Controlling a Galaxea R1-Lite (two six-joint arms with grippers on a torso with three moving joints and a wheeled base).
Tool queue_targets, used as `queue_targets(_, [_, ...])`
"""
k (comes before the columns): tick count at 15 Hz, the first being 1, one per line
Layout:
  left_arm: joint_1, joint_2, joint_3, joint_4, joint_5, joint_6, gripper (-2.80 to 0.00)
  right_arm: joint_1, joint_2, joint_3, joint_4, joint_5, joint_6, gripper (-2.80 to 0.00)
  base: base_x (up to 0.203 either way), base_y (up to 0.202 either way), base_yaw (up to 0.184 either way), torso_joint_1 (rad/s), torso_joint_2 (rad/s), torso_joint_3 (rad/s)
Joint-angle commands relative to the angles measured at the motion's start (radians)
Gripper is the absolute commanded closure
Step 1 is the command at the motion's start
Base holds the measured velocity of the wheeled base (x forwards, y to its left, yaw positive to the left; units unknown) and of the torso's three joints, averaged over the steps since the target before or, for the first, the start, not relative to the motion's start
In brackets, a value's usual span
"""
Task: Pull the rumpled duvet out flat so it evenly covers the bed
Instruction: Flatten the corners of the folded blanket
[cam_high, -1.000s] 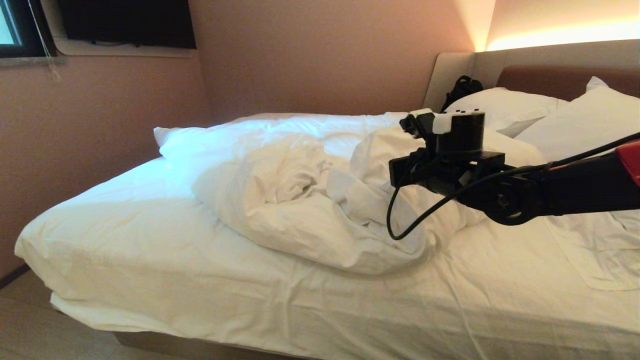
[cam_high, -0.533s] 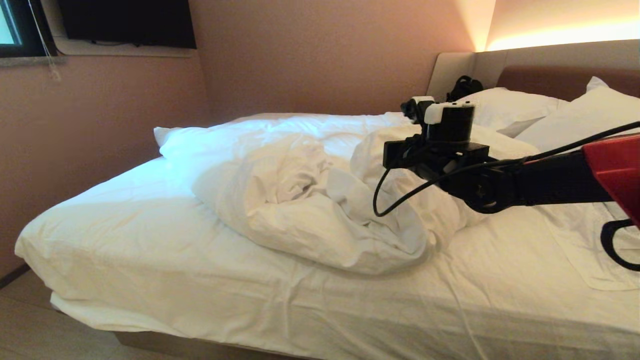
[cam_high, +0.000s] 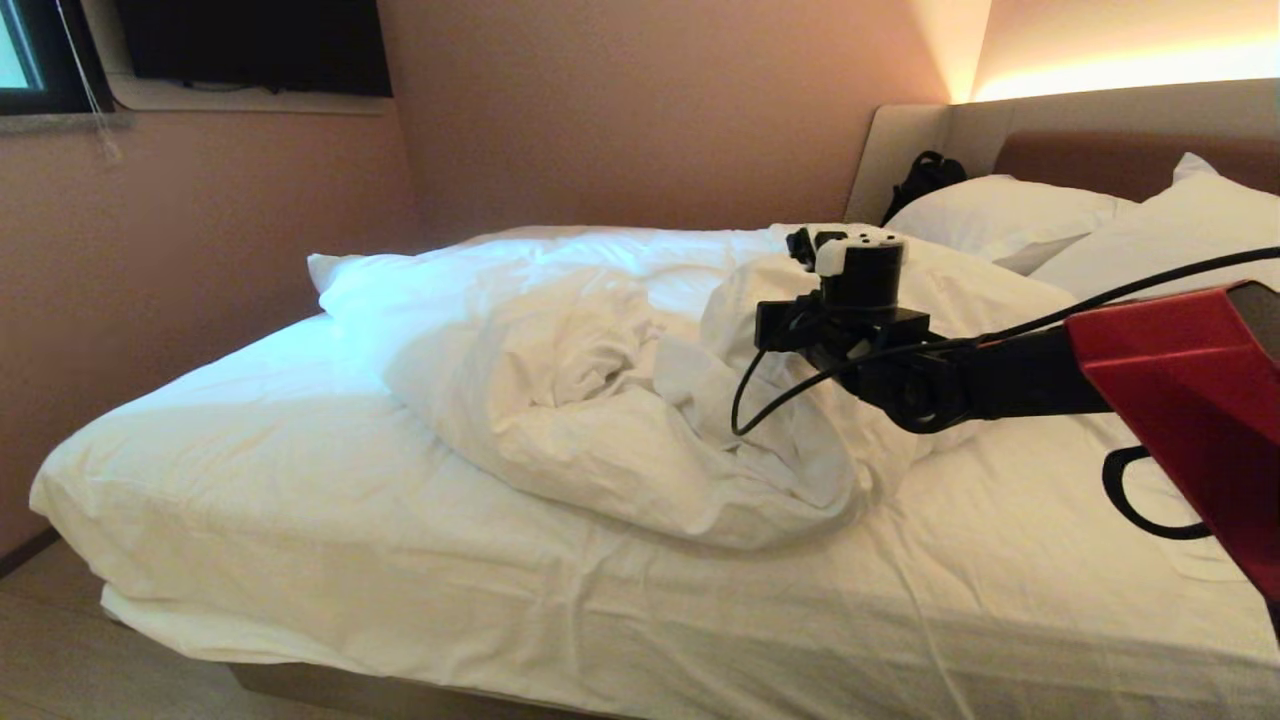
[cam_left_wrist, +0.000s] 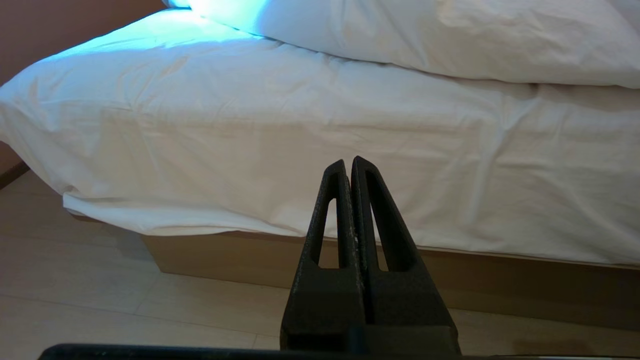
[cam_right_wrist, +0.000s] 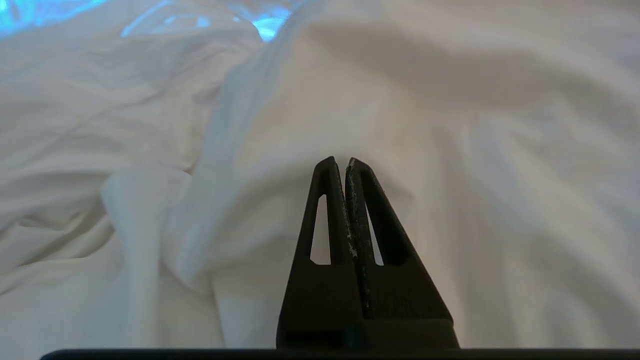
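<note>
duvet: one thick puffy white quilt in a wrinkled cotton cover (cam_high: 600, 400), bunched in a heap mid-mattress toward the far side, not spread; near side of the sheet bare
bed: one large low bed with white fitted sheet, tan platform base and padded beige-brown headboard (cam_high: 300, 560)
pillows: two white pillows (cam_high: 1000, 215) at the headboard, side by side
bag: one small black item (cam_high: 925, 175) against the headboard, behind the pillows; can't tell what it is exactly
my right pincer: black two-finger gripper (cam_right_wrist: 347, 162), tips pressed together, nothing between them; arm stretched out over the heap
my left pincer: black two-finger gripper (cam_left_wrist: 348, 162), tips pressed together, empty, low beside the bed, pointing at the mattress side
head view only: whole bed, pillows, headboard, my red-and-black right arm (cam_high: 1000, 375); left arm not in it
left wrist view and head view: tan base, pale wood floor (cam_left_wrist: 100, 300), sheet edge hanging over the base
right wrist view only: close duvet folds just past my fingertips; can't tell if touching
</note>
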Motion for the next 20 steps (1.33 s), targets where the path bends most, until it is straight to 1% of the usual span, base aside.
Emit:
queue_targets(1, [0.000,0.000,0.000,0.000,0.000,0.000,0.00,0.000,0.009,-0.001,-0.003,-0.003,-0.001,-2.80,0.000,0.000,0.000,0.000,0.00,0.000])
queue_targets(10, [0.000,0.000,0.000,0.000,0.000,0.000,0.00,0.003,-0.015,0.026,-0.008,-0.002,0.001,-2.80,0.000,0.000,0.000,0.000,0.00,0.000])
queue_targets(14, [0.000,0.000,0.000,0.000,0.000,0.000,0.00,0.013,-0.023,0.066,-0.059,0.002,-0.006,-2.80,0.000,0.000,0.000,0.000,0.00,0.000])
queue_targets(20, [0.000,0.000,0.000,0.000,0.001,0.000,0.00,0.010,0.063,0.007,-0.053,0.008,-0.011,-2.80,0.000,0.000,0.000,0.000,0.00,0.000])
